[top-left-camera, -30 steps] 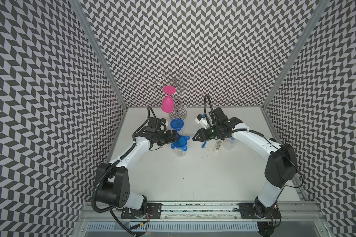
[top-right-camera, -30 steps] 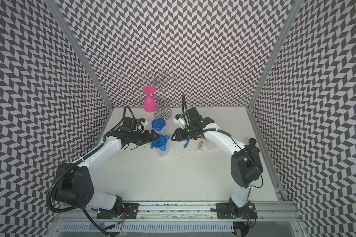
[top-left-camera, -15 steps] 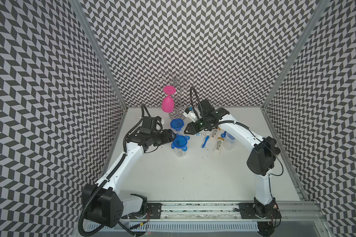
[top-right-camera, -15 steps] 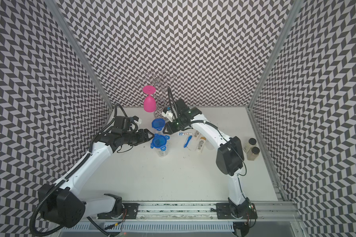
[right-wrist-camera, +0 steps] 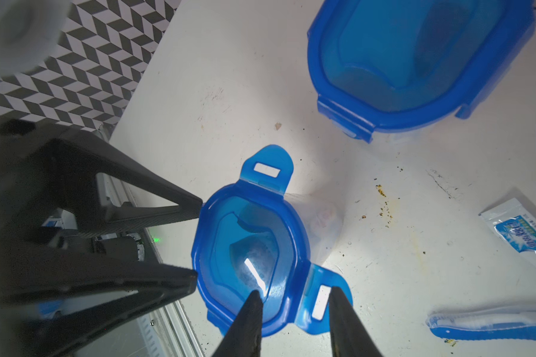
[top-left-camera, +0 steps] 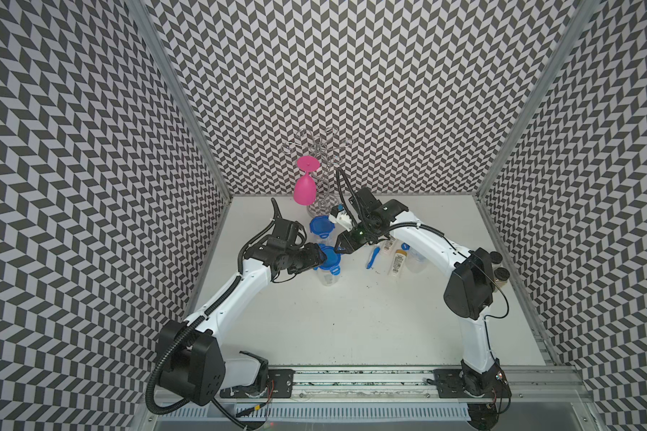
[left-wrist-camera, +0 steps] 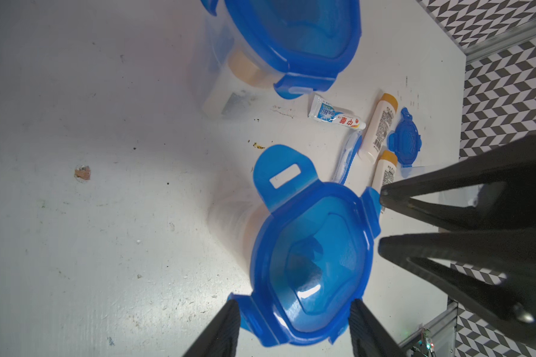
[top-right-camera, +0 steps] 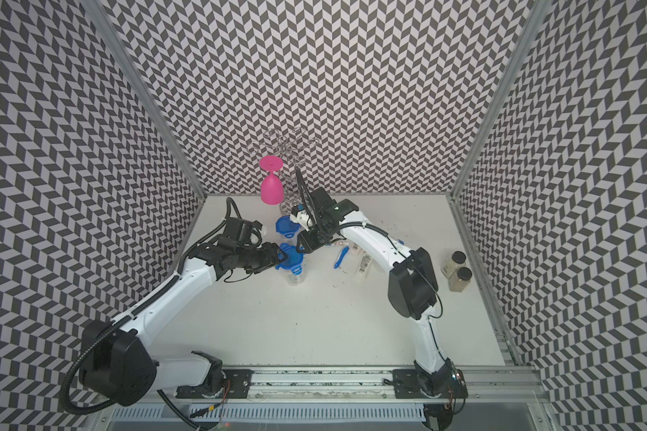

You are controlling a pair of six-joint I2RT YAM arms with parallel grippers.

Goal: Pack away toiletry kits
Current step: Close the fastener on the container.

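Black left gripper (left-wrist-camera: 293, 309): jaws apart, one on either side of the near lid (right-wrist-camera: 248, 247). You have narrowed them markedly over the last second. Whether they bite yet cannot be told.
Right gripper (right-wrist-camera: 294, 293): jaws partly apart, straddling a raised clip tab (right-wrist-camera: 322, 303) of that same lid, with nothing seen pinched. You have brought it across from the loose items to this lid.
Near jar (top-left-camera: 328, 278): upright on the table (top-left-camera: 352, 317) between both grippers, lid seated. Two of its tabs stand out unlatched. Contents are blurred.
Meaning for the task: by judgement, this kit is filled and you are now at the latching step.
Far jar (top-left-camera: 320, 228): just behind the near one, lidded, the tabs in view folded down, orange-capped contents inside.
Jars counted: three. Two are lidded, and one open jar (top-left-camera: 416, 259) stands beside the loose items.
Lids counted: three. The loose lid (left-wrist-camera: 405, 142) lies flat next to the bottles (left-wrist-camera: 381, 123).
Bottles counted: two loose, lying on their sides.
Toothpaste tube (left-wrist-camera: 334, 116): one, loose on the table.
Toothbrush (left-wrist-camera: 348, 154): one, loose, just beside the bottles.
Outstanding: by judgement, one kit is still unpacked.
Not of the task: one pink goblet (top-left-camera: 304, 186) hung upside down on one wire rack (top-left-camera: 320, 209); two brown-capped jars (top-right-camera: 462, 280) near the right wall.
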